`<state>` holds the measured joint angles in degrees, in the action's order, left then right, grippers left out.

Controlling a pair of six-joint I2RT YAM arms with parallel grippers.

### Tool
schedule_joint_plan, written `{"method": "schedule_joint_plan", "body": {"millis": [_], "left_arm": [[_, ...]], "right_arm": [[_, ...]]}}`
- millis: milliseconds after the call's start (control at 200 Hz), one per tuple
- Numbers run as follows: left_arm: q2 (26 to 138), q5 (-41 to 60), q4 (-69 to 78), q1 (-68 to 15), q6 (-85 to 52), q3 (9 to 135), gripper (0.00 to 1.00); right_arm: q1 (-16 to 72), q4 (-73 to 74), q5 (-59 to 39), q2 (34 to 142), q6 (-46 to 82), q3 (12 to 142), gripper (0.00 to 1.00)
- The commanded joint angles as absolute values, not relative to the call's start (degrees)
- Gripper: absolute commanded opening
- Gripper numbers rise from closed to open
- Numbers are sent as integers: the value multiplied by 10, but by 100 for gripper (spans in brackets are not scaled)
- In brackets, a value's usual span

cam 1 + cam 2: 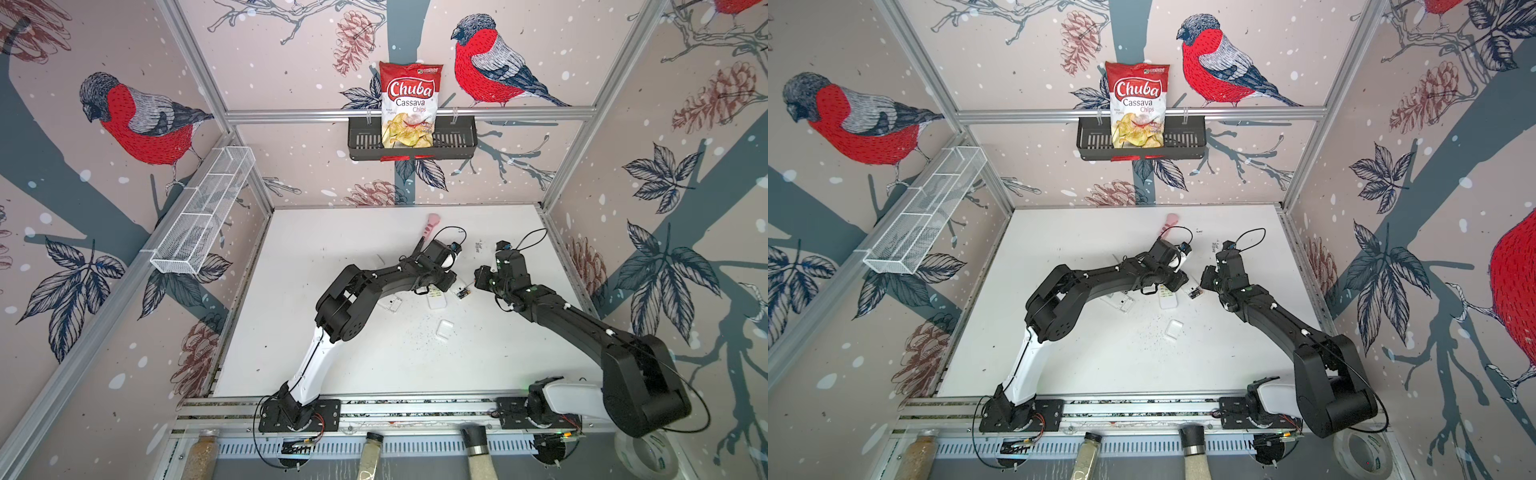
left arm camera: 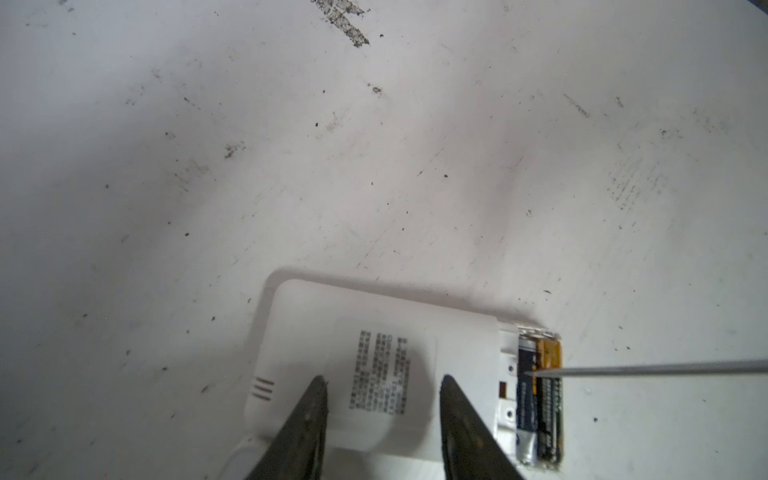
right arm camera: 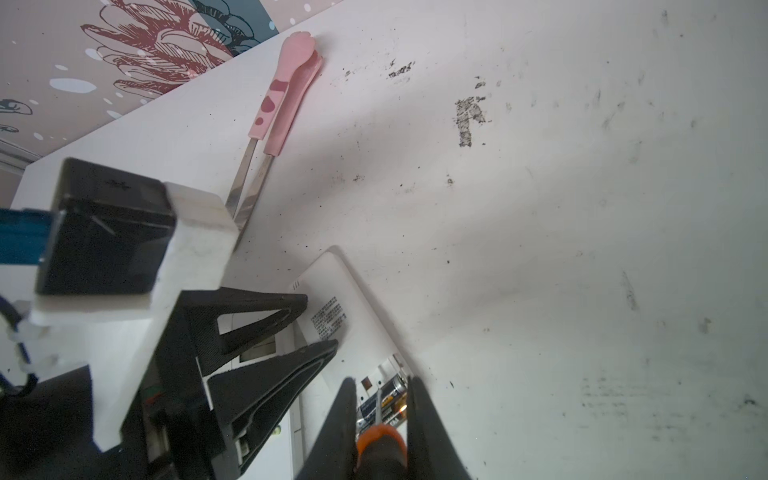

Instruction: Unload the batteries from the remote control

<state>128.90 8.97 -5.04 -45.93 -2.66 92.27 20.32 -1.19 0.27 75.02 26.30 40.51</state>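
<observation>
**Prying at the batteries while the remote is being steadied**

The task is sitting at the prying step. The remote control (image 2: 332, 316) is lying back-up on the white table (image 2: 374, 145); its battery bay is standing uncovered at one end; the batteries (image 2: 538, 395), two side by side, are both lying in that bay, so nothing is unloaded yet.

The left gripper (image 2: 382, 378) is reaching over the remote's back with its jaws spread, one fingertip to each side of the printed label (image 2: 374, 345); it is clamping nothing; by my reading it is pressing the remote down to steady it, though the frames are not showing true contact.

The right gripper (image 3: 381, 386) is pinching the orange-and-black handle of a screwdriver (image 2: 665, 368), jaws pressed in on it; the thin shaft is crossing the bay's outer edge, and its tip is meeting the dark blue battery close to the seam with the black-and-gold one.

The next move is calling for the tip to work down beside or under one battery's end, then lever it upward in a small, controlled arc; the left gripper is needing to bear down throughout, or the remote is likely to skate. Too sharp a pry is risking a battery flicking away across the table.

A small white lid-like piece (image 1: 444, 330) is lying well apart from the remote, nearer the arm bases; it is probably the bay's cover.
</observation>
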Motion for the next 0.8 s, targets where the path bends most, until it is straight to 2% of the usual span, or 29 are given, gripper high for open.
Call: {"method": "schedule_joint_plan", "body": {"millis": [0,796], "left_arm": [[1289,91,-96,-458,-26,918,44],[1288,97,-86,-456,-31,906,44]], "right_arm": [[205,-39,-11,748,244,419,0],[213,-51,-3,757,238,419,0]]}}
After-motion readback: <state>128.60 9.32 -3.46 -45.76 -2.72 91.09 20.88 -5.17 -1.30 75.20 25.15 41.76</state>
